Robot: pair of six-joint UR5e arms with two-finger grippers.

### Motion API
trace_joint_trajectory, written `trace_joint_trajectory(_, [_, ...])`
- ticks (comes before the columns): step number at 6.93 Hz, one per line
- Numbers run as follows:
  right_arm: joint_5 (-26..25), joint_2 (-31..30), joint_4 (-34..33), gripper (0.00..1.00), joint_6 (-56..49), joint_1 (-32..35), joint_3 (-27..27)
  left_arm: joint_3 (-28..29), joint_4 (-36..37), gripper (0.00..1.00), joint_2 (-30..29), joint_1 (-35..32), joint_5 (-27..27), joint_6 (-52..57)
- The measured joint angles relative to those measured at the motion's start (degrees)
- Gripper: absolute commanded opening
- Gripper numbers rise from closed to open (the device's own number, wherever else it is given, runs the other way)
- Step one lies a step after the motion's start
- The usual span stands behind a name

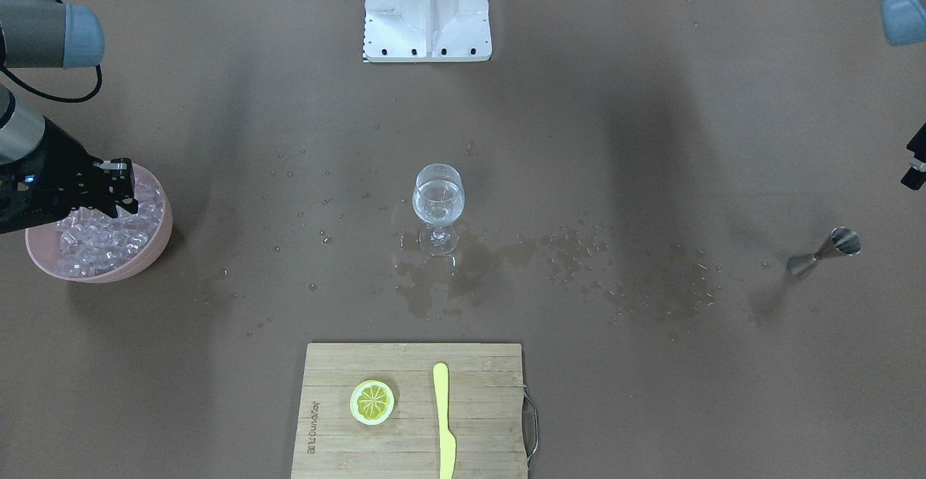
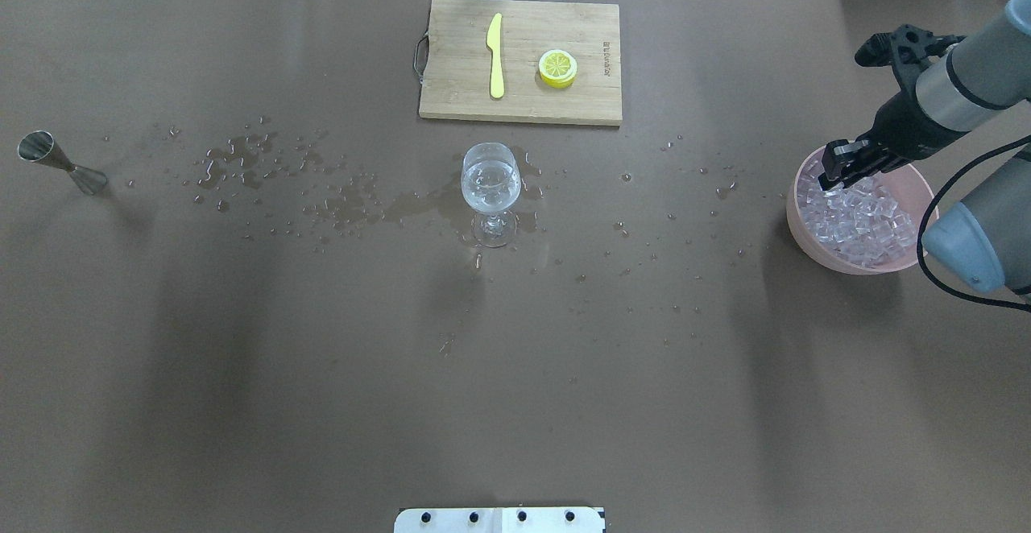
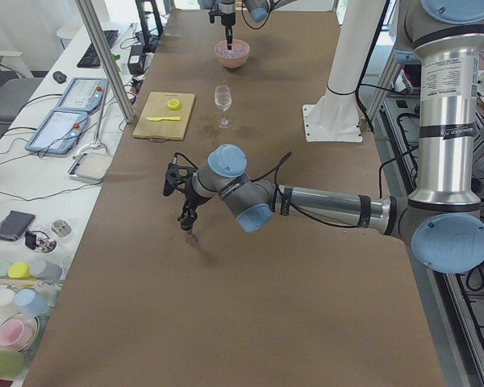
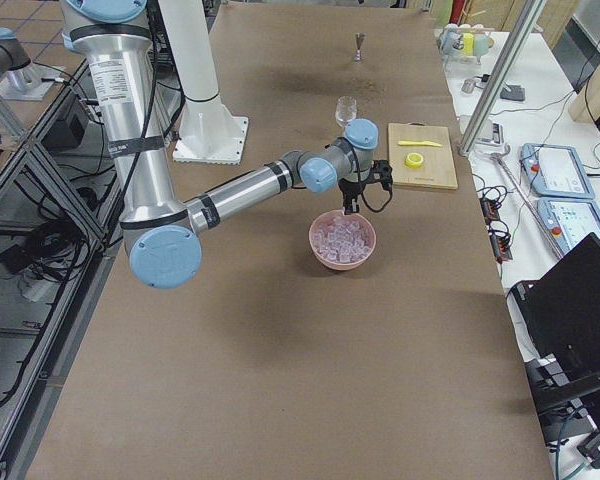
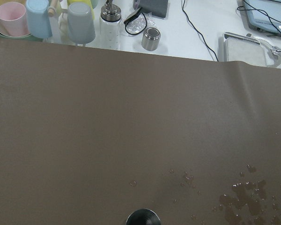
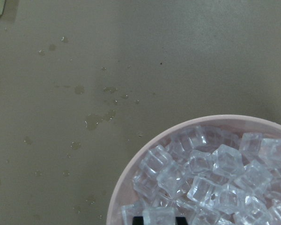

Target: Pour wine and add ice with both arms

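A wine glass (image 2: 490, 195) stands mid-table with a little clear wine in its bowl; it also shows in the front view (image 1: 438, 208). A pink bowl (image 2: 805, 235) at my right holds many ice cubes (image 2: 862, 219). My right gripper (image 2: 830, 179) is just above the bowl's far-left rim, over the ice. In the right wrist view its fingertips (image 6: 138, 219) sit close on either side of one ice cube (image 6: 158, 213). My left gripper (image 3: 185, 219) hangs well above a steel jigger (image 2: 60, 164) at the far left. It is open.
A wooden cutting board (image 2: 451, 98) with a yellow knife (image 2: 495, 54) and a lemon slice (image 2: 557, 67) lies beyond the glass. Spilled drops and puddles (image 2: 354, 207) run between the jigger and the glass. The white base block (image 1: 427, 12) is at my near edge.
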Motion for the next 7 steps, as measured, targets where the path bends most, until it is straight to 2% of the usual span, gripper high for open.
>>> trace_joint_trajectory(2, [0.53, 9.14, -7.45, 0.00, 11.78, -2.82, 3.75, 0.30, -0.26, 0.97, 0.09, -0.02, 0.00, 0.08])
trace_joint_trajectory(3, [-0.75, 14.30, -8.76, 0.00, 20.60, -6.23, 4.27, 0.46, -0.35, 0.97, 0.13, -0.06, 0.00, 0.14])
trace_joint_trajectory(5, [-5.99, 26.25, -9.40, 0.00, 36.72, -13.15, 0.93, 0.66, -0.55, 0.97, 0.56, -0.04, 0.00, 0.19])
trace_joint_trajectory(7, [-8.47, 35.73, -9.53, 0.00, 44.60, -16.07, -5.34, 0.62, -0.68, 0.97, 0.96, -0.01, 0.00, 0.20])
